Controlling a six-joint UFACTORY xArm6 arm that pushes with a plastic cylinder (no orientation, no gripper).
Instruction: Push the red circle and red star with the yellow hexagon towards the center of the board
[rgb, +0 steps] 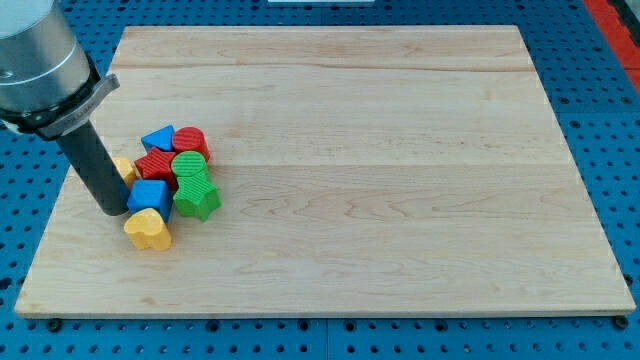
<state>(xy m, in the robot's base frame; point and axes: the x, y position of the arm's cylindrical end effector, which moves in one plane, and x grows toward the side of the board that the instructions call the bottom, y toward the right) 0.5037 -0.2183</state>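
Observation:
A cluster of blocks sits at the board's left. The red circle (191, 142) is at its top right, with a blue triangle (158, 137) to its left. The red star (154, 165) lies just below them. The yellow hexagon (124, 169) is left of the red star, partly hidden behind my rod. My tip (112, 210) rests on the board at the cluster's left edge, just below the yellow hexagon and beside a blue cube (150, 195).
A green rounded block (188, 165) and a green star (197, 198) sit on the cluster's right side. A yellow heart (148, 230) lies below the blue cube. The wooden board (400, 180) lies on a blue perforated table.

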